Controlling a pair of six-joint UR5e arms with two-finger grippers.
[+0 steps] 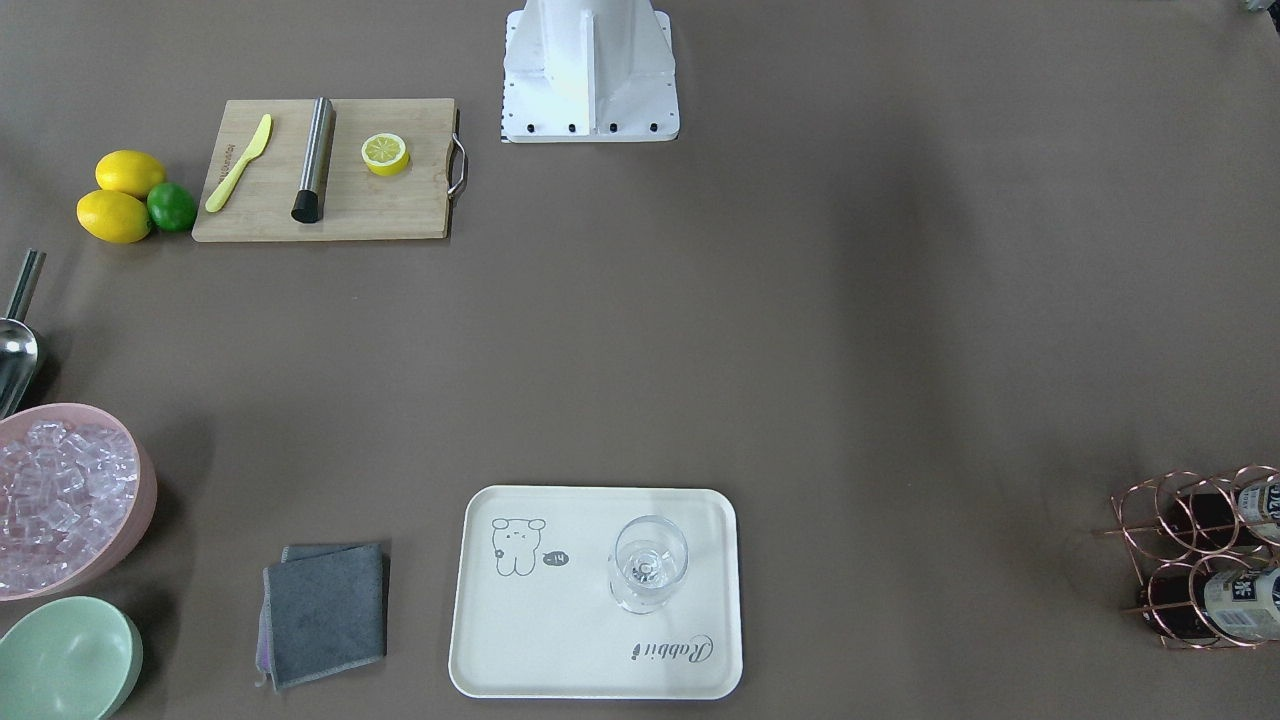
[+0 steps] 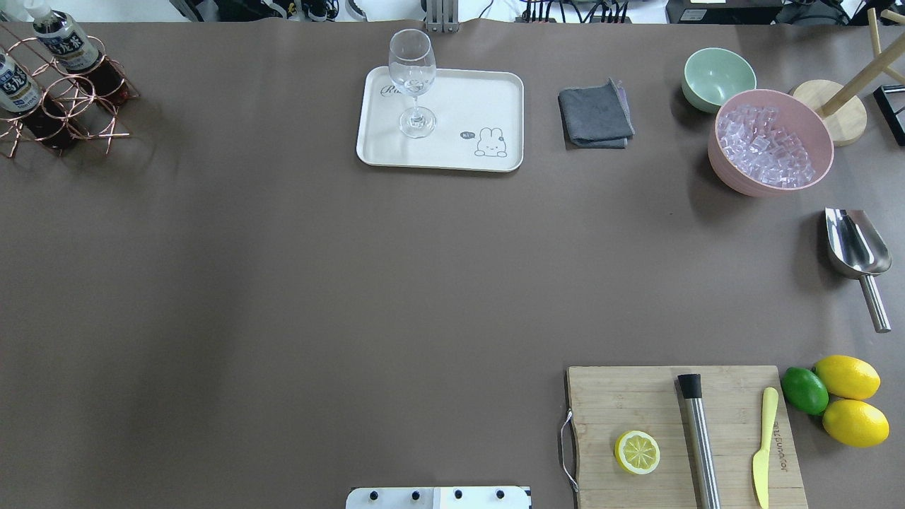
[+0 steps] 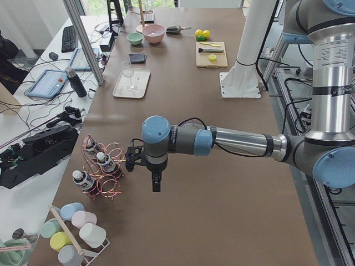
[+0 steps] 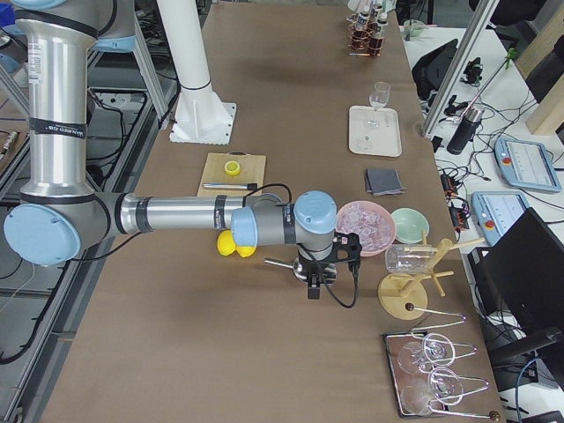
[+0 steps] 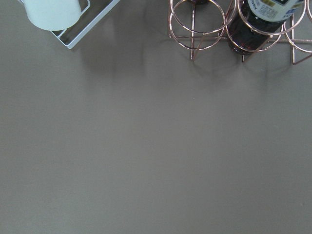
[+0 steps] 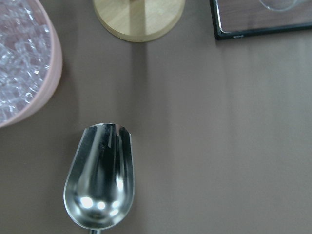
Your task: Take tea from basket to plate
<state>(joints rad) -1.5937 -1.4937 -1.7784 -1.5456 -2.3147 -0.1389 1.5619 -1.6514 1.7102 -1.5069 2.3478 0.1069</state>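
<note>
The copper wire basket (image 1: 1190,560) stands at the table's end on my left, and also shows in the overhead view (image 2: 67,95) and the left side view (image 3: 105,174). Tea bottles (image 1: 1240,600) (image 2: 65,41) (image 3: 105,162) with white caps stand in its cells. One shows in the left wrist view (image 5: 263,22). The cream plate (image 1: 560,640) (image 2: 466,92) holds only a clear wine glass (image 1: 648,565). My left gripper (image 3: 156,187) points down just beside the basket; I cannot tell if it is open. My right gripper (image 4: 312,291) hangs near the ice bowl, state unclear.
A metal scoop (image 6: 100,180) lies under my right wrist beside a pink bowl of ice (image 2: 771,141). Also there are a green bowl (image 2: 715,76), a grey cloth (image 2: 595,114), a cutting board (image 2: 679,438) with a lemon half, knife and steel rod, and a mug rack (image 5: 53,12).
</note>
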